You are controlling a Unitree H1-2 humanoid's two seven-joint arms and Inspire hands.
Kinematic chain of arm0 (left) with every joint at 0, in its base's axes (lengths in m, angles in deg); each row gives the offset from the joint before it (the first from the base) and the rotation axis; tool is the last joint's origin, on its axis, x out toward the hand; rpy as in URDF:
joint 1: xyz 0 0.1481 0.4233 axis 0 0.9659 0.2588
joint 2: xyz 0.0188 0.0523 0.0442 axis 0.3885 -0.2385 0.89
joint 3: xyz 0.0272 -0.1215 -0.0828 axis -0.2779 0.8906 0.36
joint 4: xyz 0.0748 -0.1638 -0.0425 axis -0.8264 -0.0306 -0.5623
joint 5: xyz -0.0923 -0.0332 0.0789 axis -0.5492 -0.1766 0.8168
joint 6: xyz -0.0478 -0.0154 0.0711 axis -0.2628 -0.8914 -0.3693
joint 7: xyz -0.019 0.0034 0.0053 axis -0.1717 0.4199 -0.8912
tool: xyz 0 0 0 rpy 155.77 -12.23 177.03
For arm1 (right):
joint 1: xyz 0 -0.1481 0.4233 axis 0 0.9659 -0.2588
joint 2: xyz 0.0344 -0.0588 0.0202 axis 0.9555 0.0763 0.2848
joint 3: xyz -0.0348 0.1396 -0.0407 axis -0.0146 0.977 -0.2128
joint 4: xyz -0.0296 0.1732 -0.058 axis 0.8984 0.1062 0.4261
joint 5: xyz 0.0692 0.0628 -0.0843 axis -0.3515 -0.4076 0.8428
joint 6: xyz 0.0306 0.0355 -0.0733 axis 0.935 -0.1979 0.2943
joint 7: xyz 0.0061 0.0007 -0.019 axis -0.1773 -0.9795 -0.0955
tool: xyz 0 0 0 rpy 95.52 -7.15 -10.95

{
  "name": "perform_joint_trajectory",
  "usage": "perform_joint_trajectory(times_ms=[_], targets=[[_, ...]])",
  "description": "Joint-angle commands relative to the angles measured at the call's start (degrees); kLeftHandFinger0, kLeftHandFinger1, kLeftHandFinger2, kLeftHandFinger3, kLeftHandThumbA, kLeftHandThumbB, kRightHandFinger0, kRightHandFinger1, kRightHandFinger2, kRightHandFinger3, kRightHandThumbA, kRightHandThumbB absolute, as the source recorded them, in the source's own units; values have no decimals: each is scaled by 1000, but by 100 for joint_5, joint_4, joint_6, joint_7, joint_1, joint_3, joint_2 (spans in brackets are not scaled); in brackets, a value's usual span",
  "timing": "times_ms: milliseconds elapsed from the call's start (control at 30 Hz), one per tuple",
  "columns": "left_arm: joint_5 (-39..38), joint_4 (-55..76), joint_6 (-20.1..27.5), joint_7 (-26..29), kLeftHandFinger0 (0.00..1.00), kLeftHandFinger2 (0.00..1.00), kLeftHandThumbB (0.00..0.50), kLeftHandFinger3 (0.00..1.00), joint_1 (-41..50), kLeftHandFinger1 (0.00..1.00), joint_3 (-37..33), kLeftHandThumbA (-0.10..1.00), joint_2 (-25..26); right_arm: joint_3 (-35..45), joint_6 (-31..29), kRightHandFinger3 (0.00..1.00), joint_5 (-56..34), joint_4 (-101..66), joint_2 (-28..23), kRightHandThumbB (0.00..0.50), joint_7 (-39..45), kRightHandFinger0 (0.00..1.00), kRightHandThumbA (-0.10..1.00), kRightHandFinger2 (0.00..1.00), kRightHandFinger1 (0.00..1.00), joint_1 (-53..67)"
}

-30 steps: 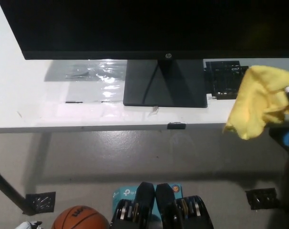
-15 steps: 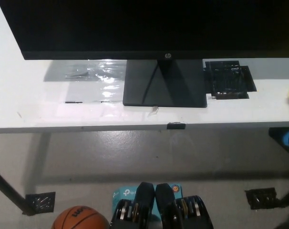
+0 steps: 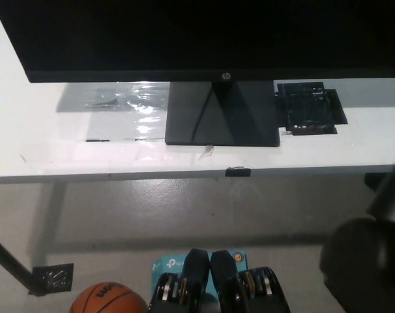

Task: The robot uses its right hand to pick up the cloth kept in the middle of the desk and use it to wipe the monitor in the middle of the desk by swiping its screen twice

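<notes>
Head view is showing the monitor [image 3: 204, 36] standing mid-desk [image 3: 47, 140]; the cloth is held up in the right hand, out of frame. The black right arm [image 3: 370, 261] is blurring the lower right, hand unseen. Cloth likely soft, light: keep a bunched fold pinched.

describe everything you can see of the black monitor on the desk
The black flat-screen monitor spans almost the whole top of the picture, its dark screen off or unlit. A thin lower bezel carries a small logo at its middle. Below it a dark neck runs down to a flat rectangular black base, which rests on the white desk. Nothing else touches it.
</notes>
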Motion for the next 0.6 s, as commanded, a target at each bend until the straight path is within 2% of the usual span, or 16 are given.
perform_joint_trajectory(times_ms=[0, 33, 133, 200, 267, 300, 333, 367, 400, 500, 567], targets=[[31, 152, 10, 38, 987, 1000, 269, 846, 86, 1000, 104, 321, 177, -310, -780, 636, -99, 305, 111, 0, -277, 0, -100, 301, 0, -530], [85, 149, -24, 43, 987, 1000, 270, 845, 79, 1000, 84, 322, 182, -477, -958, 541, -74, 647, 167, 0, -156, 0, -100, 292, 0, -704], [131, 179, -23, 32, 981, 988, 270, 843, 76, 1000, 56, 349, 188, -703, -1203, 393, -99, 1178, 250, 0, -56, 0, -100, 268, 0, -925], [148, 231, -67, 0, 981, 983, 270, 843, 85, 1000, 48, 359, 196, -857, -1399, 437, -89, 1448, 368, 7, -15, 0, -100, 294, 0, -948], [171, 263, -53, -5, 981, 986, 263, 847, 103, 1000, 40, 358, 204, -1058, -1606, 454, -7, 1633, 492, 80, 50, 0, -100, 290, 0, -902], [175, 273, -45, -21, 982, 988, 262, 849, 116, 1000, 33, 358, 213, -1161, -1685, 458, 0, 1706, 584, 85, 91, 0, -100, 305, 0, -856], [180, 286, -49, -23, 985, 994, 261, 856, 156, 1000, 34, 358, 214, -1332, -1774, 361, 171, 1749, 644, 124, 58, 0, -100, 291, 0, -761], [180, 305, -46, -29, 981, 990, 261, 852, 174, 1000, 32, 353, 214, -1505, -1870, 260, 299, 1819, 674, 82, 135, 0, -100, 267, 0, -671], [168, 305, -11, -29, 978, 986, 259, 854, 184, 1000, 39, 341, 210, -1641, -1967, 186, 359, 1924, 693, 108, 177, 0, -100, 253, 0, -606], [145, 299, 5, -26, 965, 979, 271, 851, 241, 1000, 60, 340, 197, -1981, -2318, 273, 619, 2191, 751, 134, 111, 0, -100, 298, 0, -418], [211, 288, -25, -13, 958, 978, 275, 854, 257, 1000, 30, 361, 204, -2135, -2615, 262, 694, 2484, 726, 118, 186, 0, -100, 264, 0, -358]])
